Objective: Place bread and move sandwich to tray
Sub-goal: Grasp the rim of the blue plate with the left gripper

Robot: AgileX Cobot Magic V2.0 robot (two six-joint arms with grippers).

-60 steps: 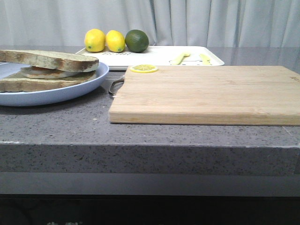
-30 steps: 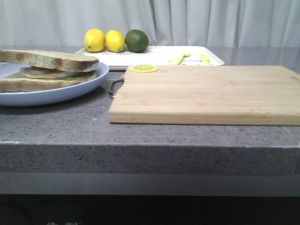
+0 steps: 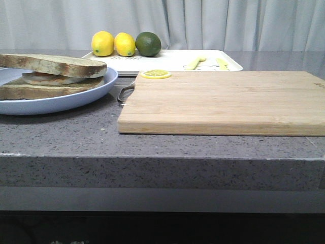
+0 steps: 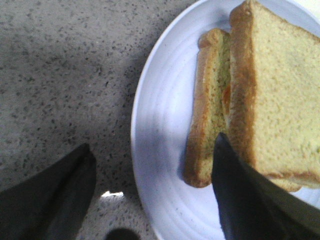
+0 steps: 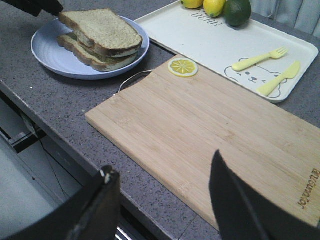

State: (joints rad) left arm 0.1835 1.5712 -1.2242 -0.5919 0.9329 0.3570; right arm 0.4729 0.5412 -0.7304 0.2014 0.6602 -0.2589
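The sandwich (image 3: 51,76) lies on a round pale blue plate (image 3: 96,91) at the counter's left, with a bit of egg showing between its slices. A brown-crusted slice of bread (image 5: 102,27) lies on top. My left gripper (image 4: 152,142) is open and straddles the plate's rim (image 4: 145,130). One of its fingers (image 4: 240,195) is over the plate beside the sandwich (image 4: 270,100), the other over the counter. The white tray (image 3: 167,60) stands at the back. My right gripper (image 5: 162,162) is open and empty above the near edge of the cutting board (image 5: 210,130).
Two lemons (image 3: 114,43) and a lime (image 3: 148,44) sit at the tray's left end, a yellow fork (image 5: 257,59) and knife (image 5: 280,80) at its right. A lemon slice (image 3: 155,74) lies on the wooden board's (image 3: 223,101) back corner. The counter edge (image 3: 162,157) runs along the front.
In the front view the sandwich's slices sit just where they did a second ago. Nothing has visibly moved.
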